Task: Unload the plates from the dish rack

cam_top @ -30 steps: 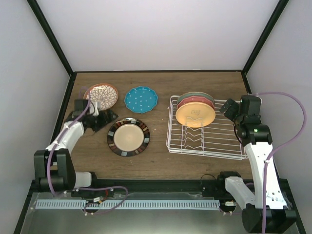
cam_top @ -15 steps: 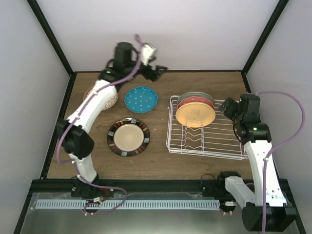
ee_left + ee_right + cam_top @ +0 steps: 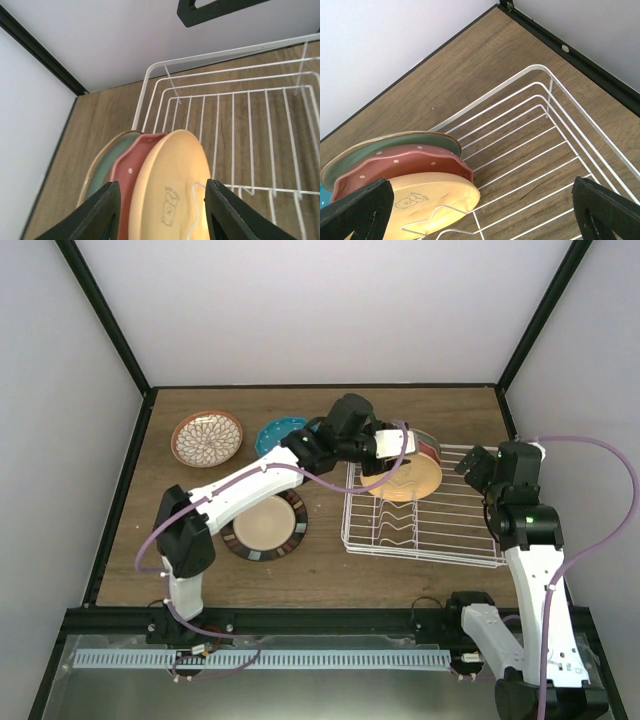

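The white wire dish rack (image 3: 420, 553) by the right edge holds three upright plates: peach (image 3: 170, 190), red-pink dotted (image 3: 137, 160), green (image 3: 107, 167). Three lie flat leftward: petal-patterned (image 3: 207, 438), teal (image 3: 275, 435), dark-rimmed tan (image 3: 262, 525). Left gripper (image 3: 162, 210) gapes astride peach; right gripper (image 3: 480, 207) gapes wide.

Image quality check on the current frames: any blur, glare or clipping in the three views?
Top external: even soft light, sharp, no glare; the left arm covers part of the plates in the dish rack. Left wrist: wires crisp, the yellow plate is brightest at its lower edge, the dark left fingers show little detail. Right wrist: sharp, right fingers near black.
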You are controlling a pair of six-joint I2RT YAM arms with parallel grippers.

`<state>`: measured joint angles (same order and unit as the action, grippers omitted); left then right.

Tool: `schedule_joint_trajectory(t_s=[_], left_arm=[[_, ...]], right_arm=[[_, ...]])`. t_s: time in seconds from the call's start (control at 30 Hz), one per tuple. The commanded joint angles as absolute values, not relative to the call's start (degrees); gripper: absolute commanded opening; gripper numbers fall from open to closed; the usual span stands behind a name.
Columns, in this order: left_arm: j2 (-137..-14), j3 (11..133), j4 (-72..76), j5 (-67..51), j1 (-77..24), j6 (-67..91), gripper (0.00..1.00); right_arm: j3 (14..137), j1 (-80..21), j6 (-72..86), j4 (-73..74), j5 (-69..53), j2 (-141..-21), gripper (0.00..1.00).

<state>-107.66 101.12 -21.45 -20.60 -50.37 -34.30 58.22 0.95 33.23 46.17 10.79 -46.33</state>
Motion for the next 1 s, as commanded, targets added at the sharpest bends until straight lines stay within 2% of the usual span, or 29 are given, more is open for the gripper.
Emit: schedule_joint_trajectory(t_s=[0.0, 0.53, 0.6, 0.77, 0.97], left_arm=[[-109.9, 100.8, -16.0, -14.5, -51.8, -41.8, 0.48], [-118.8, 101.3, -11.0, -9.9, -52.3, -45.1, 0.47], [-119.4, 101.3, -10.5, -9.6, -52.3, -44.9, 0.42], [-119.9, 101.2, -10.3, -8.9, -52.3, -44.7, 0.15], [-119.6, 101.2, -10.7, -7.6, -52.4, -44.2, 0.05]], right_arm=[[60.0, 1.2, 32.9, 46.5, 12.2, -46.2, 1.0], [59.9, 1.2, 33.0, 46.6, 12.8, -46.5, 1.0], [60.0, 1.2, 33.0, 46.8, 13.0, -46.3, 1.0], [60.0, 1.2, 33.0, 47.2, 13.5, -46.1, 1.0], [59.9, 1.2, 33.0, 46.8, 13.1, -46.4, 1.0]])
